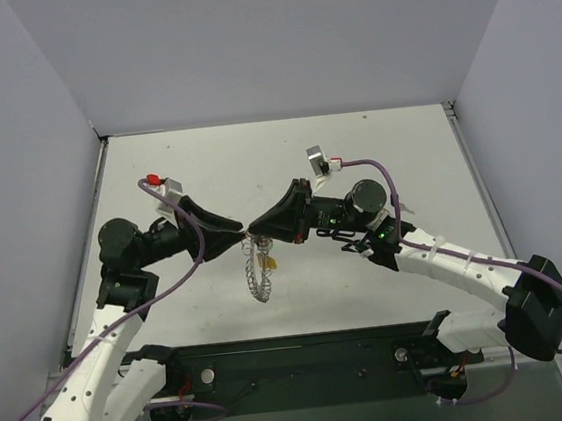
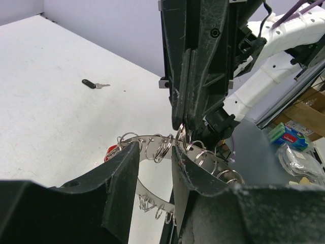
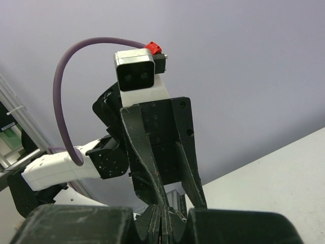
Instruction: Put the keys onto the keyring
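Note:
The keyring (image 1: 257, 273), a flat silvery band studded with small split rings, hangs in mid-air where the two grippers meet. A yellow key (image 1: 271, 264) hangs on it. In the left wrist view the band (image 2: 152, 195) crosses the gap between my left gripper's (image 2: 156, 147) fingers, whose jaws stand apart. A red key head (image 2: 110, 151) hangs at its left. My right gripper (image 2: 181, 129) comes from above, pinched shut on the band's top edge. A small dark-headed key (image 2: 94, 84) lies alone on the table. The right wrist view shows my right gripper (image 3: 162, 223) shut.
The white table (image 1: 376, 160) is walled on three sides by grey panels. The arms' black base rail (image 1: 307, 359) runs along the near edge. Boxes and bags (image 2: 289, 140) lie off the table beyond the right arm.

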Controlling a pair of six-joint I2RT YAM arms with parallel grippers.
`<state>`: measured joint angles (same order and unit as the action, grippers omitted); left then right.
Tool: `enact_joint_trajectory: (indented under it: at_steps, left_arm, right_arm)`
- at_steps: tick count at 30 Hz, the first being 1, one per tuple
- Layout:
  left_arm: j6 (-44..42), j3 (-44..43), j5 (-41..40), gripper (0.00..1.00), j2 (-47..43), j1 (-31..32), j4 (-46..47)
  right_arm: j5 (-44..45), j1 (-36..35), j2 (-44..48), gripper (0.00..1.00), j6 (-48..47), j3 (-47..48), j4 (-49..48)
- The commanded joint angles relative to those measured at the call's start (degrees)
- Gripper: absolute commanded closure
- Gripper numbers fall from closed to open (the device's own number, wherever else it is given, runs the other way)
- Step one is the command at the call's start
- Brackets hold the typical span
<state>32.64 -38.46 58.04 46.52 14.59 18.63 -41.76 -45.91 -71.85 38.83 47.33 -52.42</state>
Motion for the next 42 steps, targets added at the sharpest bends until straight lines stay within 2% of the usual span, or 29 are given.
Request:
enact_joint_trajectory:
  at_steps: [1,11,18,28,42]
  left_arm:
    - [0.4,-3.29,1.64,0.58,0.15,1.4,3.52]
    - [-4.52,-4.52,2.25,0.58,-1.25,5.89,-2.99]
    - [-7.59,-5.92,-2.23,0.58,-4.51,5.89,-8.52]
    - [-4.87,-5.49,1.2,0.58,-4.6,6.76,-4.4]
    - [-5.49,-8.03,-1.44,0.58,-7.15,8.53,-6.5]
  right_arm:
    - [0.1,-0.41,0.93,1.0,-0.33,1.1,-8.49]
    - [3.87,-0.41,2.51,1.0,-2.09,-0.05,-6.2]
    - [4.14,-0.32,2.69,1.0,-3.06,0.04,-4.88]
    - [4.32,-0.32,2.51,1.0,-3.23,0.22,-4.27]
    - [4.84,-0.32,0.75,1.0,-4.64,1.1,-1.54]
